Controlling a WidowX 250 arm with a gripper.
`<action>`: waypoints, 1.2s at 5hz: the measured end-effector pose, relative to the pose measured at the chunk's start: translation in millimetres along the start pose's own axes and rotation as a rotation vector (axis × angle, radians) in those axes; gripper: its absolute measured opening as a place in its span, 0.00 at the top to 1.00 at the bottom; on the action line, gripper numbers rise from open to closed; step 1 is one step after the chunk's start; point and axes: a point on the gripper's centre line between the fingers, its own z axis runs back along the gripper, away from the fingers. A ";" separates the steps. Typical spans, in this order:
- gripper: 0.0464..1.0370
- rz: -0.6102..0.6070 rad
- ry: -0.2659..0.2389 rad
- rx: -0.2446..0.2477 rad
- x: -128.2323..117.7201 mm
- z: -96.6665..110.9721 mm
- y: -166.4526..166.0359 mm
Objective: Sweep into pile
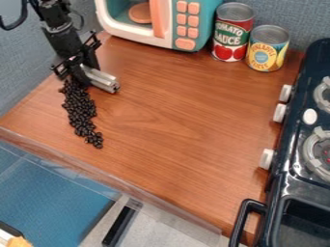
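At the upper left of the counter, my gripper (82,72) hangs low over the wood, shut on a silvery, ribbed bar-like tool (103,81). The tool sticks out to the right of the gripper, its end facing the middle of the counter. Small black beans (80,113) lie in a long, narrow band that runs from just under the gripper down toward the front-left edge. The band's upper end is partly hidden by the gripper, and the tool lies just right of it.
A toy microwave (174,24) stands at the back, with a tomato sauce can (232,33) and a yellow-labelled can (267,48) to its right. A dark toy stove (290,176) lines the right side. The counter's front edge (109,179) slants down to the right.
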 end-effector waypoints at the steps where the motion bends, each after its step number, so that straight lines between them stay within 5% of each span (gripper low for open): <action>1: 0.65 0.016 0.011 -0.002 -4.7 1.8 2.8; 4: 0.65 0.019 0.161 -0.042 -41.7 30.0 -28.8; 5: 0.65 -0.157 0.124 -0.032 -68.3 29.3 -31.0; 6: 0.65 -0.444 0.011 0.039 -104.7 3.4 -15.2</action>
